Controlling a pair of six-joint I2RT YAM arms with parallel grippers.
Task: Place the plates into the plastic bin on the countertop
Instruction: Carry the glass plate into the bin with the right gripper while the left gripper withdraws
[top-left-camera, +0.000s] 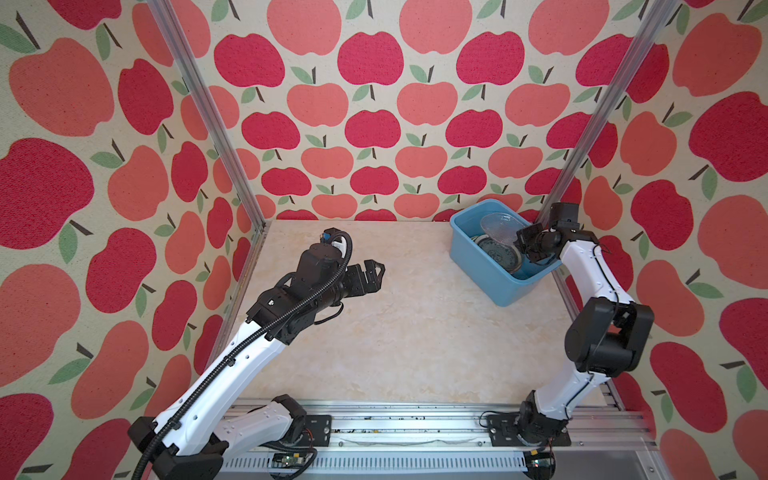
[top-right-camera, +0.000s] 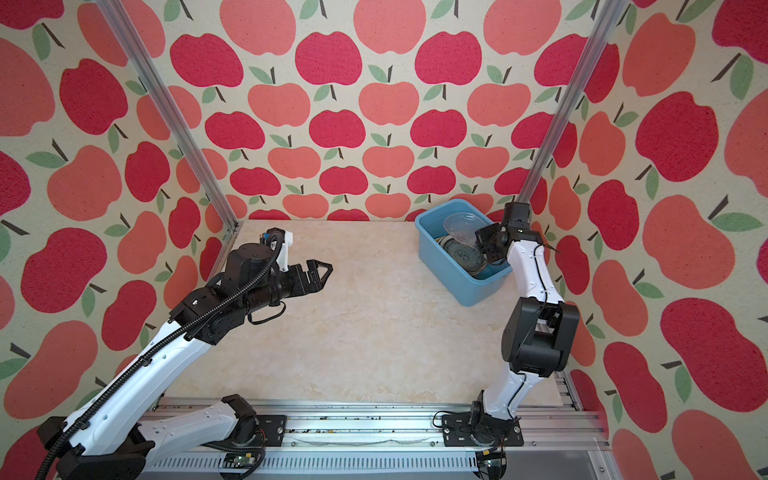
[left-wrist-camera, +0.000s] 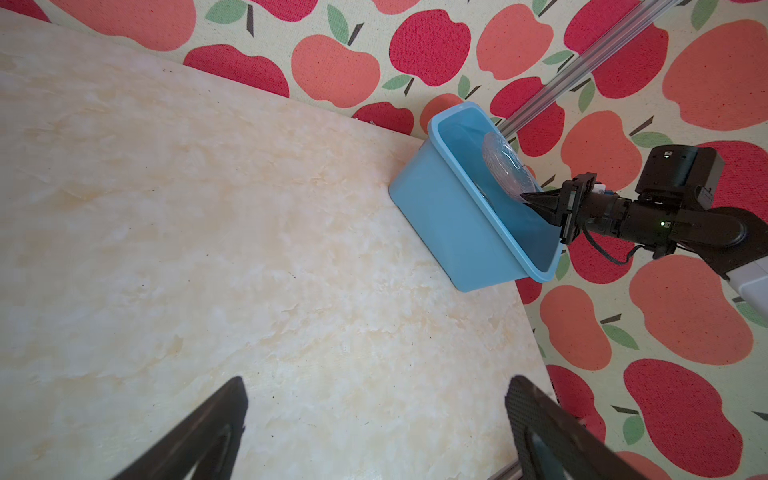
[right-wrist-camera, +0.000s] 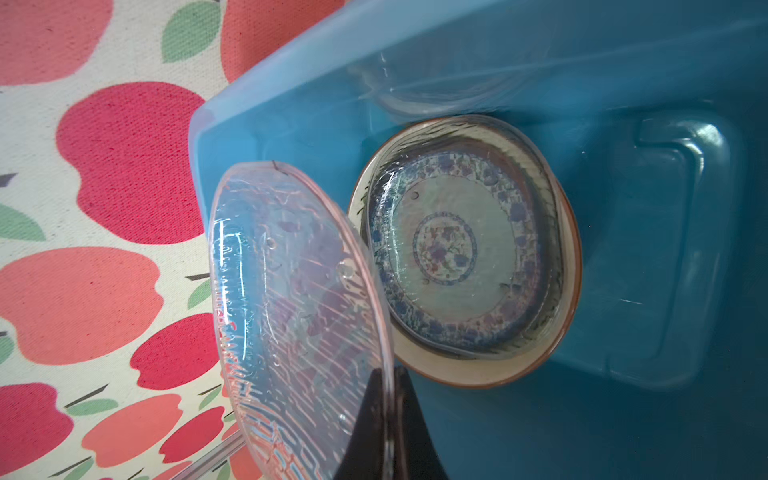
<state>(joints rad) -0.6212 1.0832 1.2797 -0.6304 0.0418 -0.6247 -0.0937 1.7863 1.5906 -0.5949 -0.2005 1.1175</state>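
Apple-patterned walls (top-left-camera: 374, 124) close in three sides of the marble-look desk (top-left-camera: 395, 332), which has aluminium rails (top-left-camera: 415, 419) along its near edge. The left arm (top-left-camera: 232, 365) reaches from the near left corner towards the middle of the desk. The right arm (top-left-camera: 590, 291) rises along the right edge and bends towards the far right corner. In that corner the light blue plastic bin (top-left-camera: 478, 266) (top-right-camera: 449, 270) stands on the desk, turned at an angle to the edges and close to the back wall. Over the bin's open top, a clear glass plate (right-wrist-camera: 291, 311) (top-left-camera: 498, 228) stands nearly on edge and tilted, with raised marks along its rim too blurred to read. Low inside the bin lies a stack of plates. Its widest visible member is a cream plate (right-wrist-camera: 478, 374) with a brownish rim, and nested in that is a smaller blue-patterned plate (right-wrist-camera: 444, 245) with a flower medallion at its centre. A glassy sheen lies over it, and whether that is another clear plate cannot be told. The left gripper (top-left-camera: 376, 276) (left-wrist-camera: 376, 382) hangs above the desk's left half with its jaws spread wide and nothing between them. The right gripper (right-wrist-camera: 388, 419) (left-wrist-camera: 530, 198) is pressed together on the lower rim of the clear glass plate, pinching it over the bin.
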